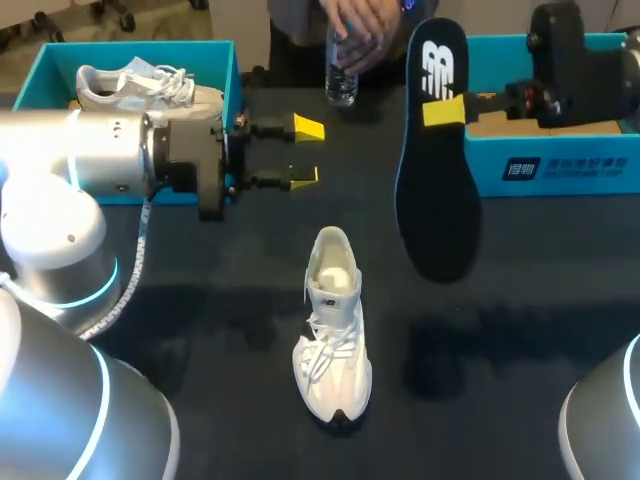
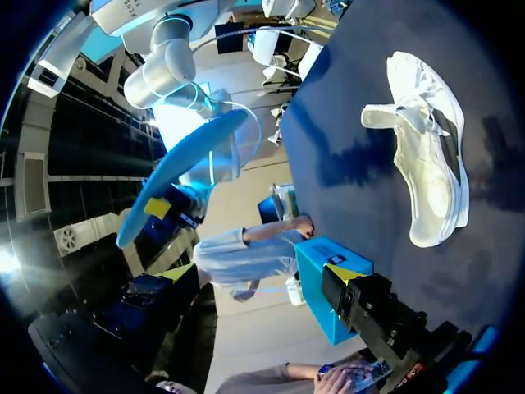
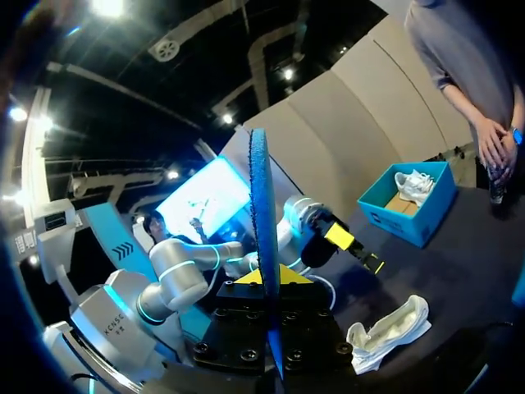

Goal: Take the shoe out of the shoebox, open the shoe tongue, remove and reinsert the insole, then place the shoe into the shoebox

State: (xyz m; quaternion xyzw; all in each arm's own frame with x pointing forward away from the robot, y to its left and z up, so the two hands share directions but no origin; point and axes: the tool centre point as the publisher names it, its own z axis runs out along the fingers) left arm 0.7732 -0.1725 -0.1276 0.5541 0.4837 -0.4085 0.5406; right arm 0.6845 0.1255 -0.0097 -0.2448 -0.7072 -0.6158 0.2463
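Note:
A white shoe (image 1: 333,330) lies on the black table, toe toward the near edge, its tongue pulled up and its opening empty. My right gripper (image 1: 445,110) is shut on the black insole (image 1: 437,190), which hangs well above the table to the right of the shoe. In the right wrist view the insole (image 3: 262,213) stands edge-on between the yellow tips of the right gripper (image 3: 267,279), with the shoe (image 3: 385,332) below. My left gripper (image 1: 305,153) hovers open and empty behind the shoe; its wrist view shows the shoe (image 2: 422,156) and the insole's blue underside (image 2: 176,176).
A teal shoebox (image 1: 232,70) at the back left holds a second white shoe (image 1: 140,85). Another teal shoebox (image 1: 560,160) stands at the back right, under my right arm. A person's hands hold a water bottle (image 1: 342,75) at the far edge.

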